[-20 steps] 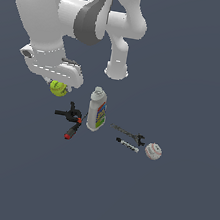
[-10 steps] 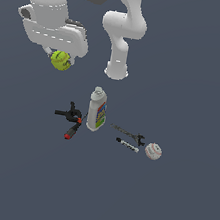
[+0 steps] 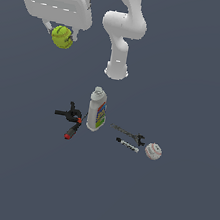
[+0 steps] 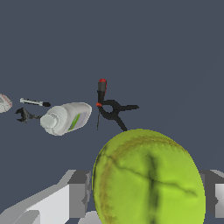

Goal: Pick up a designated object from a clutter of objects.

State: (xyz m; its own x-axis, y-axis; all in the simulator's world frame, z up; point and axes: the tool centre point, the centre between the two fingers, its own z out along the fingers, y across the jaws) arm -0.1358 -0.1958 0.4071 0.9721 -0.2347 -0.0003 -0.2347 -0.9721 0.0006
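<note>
Exterior view first: you've got the gripper point(image 3: 63, 34) up in the upper left of the frame, clamped on the tennis ball point(image 3: 62, 37), which hangs well above the floor and well apart from the rest of the stuff. The arm's base point(image 3: 116, 70) sits upper-center. Below it, mid-frame, the white bottle point(image 3: 97, 110) stands upright w/ its cap on top. The black-red clamp point(image 3: 71, 120) is just beside it on the exterior view's left. On the right you see the grey wrench point(image 3: 128, 133), the marker point(image 3: 127, 145) right below it, and the baseball point(image 3: 153, 151) next to both.

Wrist view: the tennis ball point(image 4: 148, 178) fills the lower middle, pinched btwn the two grey fingers point(image 4: 79, 193). Behind it you can spot the clamp point(image 4: 110, 106), bottle point(image 4: 66, 118), wrench point(image 4: 24, 115), marker point(image 4: 34, 103), and the baseball point(image 4: 3, 103) cut off at the edge.
</note>
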